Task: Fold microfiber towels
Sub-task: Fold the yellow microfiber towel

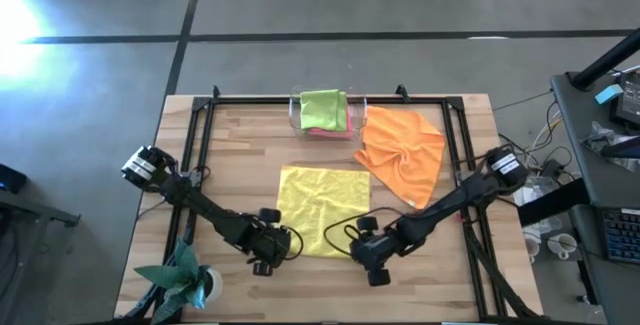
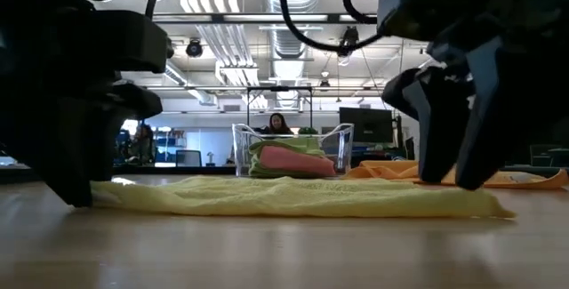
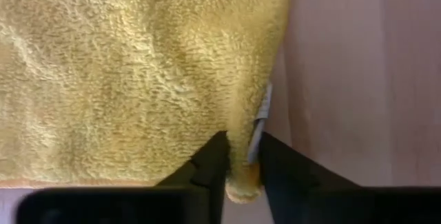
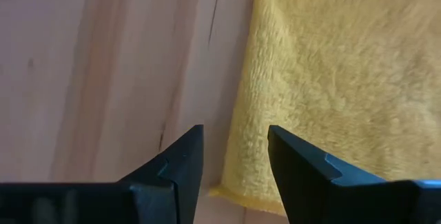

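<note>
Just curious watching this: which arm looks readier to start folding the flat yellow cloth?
Probably the left. The left gripper already pinches a near corner of the yellow microfiber towel; the right gripper hangs open over the other near corner.

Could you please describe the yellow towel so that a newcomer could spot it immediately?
On the wooden table, it is the yellow towel lying flat mid-table. Unlike the crumpled orange towel, both claws, left and right, sit at its near corners.
</note>
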Action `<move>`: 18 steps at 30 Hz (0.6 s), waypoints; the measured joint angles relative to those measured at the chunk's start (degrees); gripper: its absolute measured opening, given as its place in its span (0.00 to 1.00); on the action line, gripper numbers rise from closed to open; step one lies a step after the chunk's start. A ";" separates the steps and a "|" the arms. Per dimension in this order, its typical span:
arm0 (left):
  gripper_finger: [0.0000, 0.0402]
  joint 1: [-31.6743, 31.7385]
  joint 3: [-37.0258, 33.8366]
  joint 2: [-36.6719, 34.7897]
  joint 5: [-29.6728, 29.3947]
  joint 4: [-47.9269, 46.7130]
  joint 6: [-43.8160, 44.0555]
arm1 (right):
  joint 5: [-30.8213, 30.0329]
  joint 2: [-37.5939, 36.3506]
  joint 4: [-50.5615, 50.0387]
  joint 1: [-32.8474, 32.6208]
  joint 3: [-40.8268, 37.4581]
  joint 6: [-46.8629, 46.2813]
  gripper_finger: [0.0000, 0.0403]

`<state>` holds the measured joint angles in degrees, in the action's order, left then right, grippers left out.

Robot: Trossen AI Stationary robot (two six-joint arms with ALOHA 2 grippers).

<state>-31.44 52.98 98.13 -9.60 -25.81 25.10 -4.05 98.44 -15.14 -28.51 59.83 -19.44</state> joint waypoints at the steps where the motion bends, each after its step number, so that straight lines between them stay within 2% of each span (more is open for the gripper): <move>1: 0.12 0.00 0.01 0.00 -0.05 0.15 0.00 | -0.04 0.37 -0.02 -0.04 0.00 0.00 0.38; 4: 0.02 0.00 0.01 0.02 0.04 0.29 -0.02 | -0.82 1.20 -0.13 0.00 0.04 -0.02 0.38; 13: 0.03 0.00 0.01 0.04 0.66 0.59 -0.45 | -2.08 3.93 -2.43 0.37 0.13 -3.56 0.36; 15: 0.03 -0.02 0.01 0.04 1.14 0.85 -0.45 | -2.03 4.45 -2.46 0.37 0.15 -4.37 0.33; 18: 0.03 -0.02 0.09 0.04 2.07 0.98 -0.38 | -1.89 4.17 -2.31 0.37 0.20 -5.76 0.21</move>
<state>-31.46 53.07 98.17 -7.53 -24.83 24.73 -5.95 102.62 -17.45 -28.14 60.03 -25.20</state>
